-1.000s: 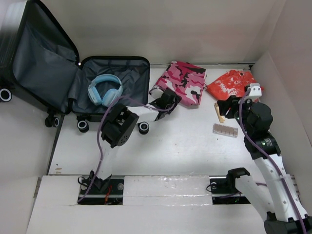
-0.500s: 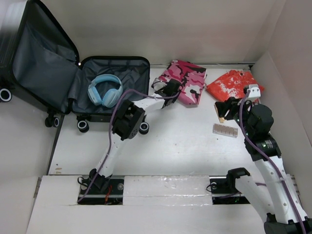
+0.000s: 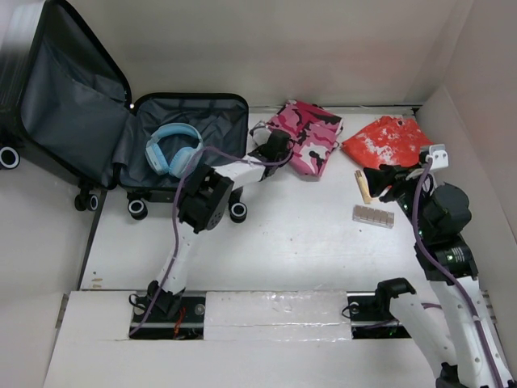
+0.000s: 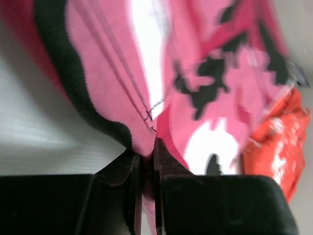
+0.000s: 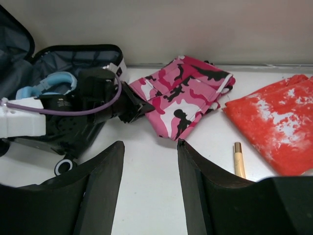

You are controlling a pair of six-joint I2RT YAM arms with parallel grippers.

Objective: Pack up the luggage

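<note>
Pink camo garment (image 3: 313, 133), soft folded knit with a black-banded hem, is nipped only at its near edge by the left pincer (image 4: 148, 147), clenched on a thin fold; risk is the hem slips out or the folds spill open on the lift, since limp cloth drags and the stack isn't held as one. The luggage (image 3: 226, 129) lies open at the far-left edge of the worktop (image 3: 307, 242), rigid shell, dark grey fabric lining, light-blue padded headphones (image 3: 174, 148) inside; trailing cloth could snag its rim or caster wheels (image 3: 237, 212). Right pincer (image 5: 149, 147) hangs released and empty near the crumpled orange-red cloth (image 3: 386, 139).
</note>
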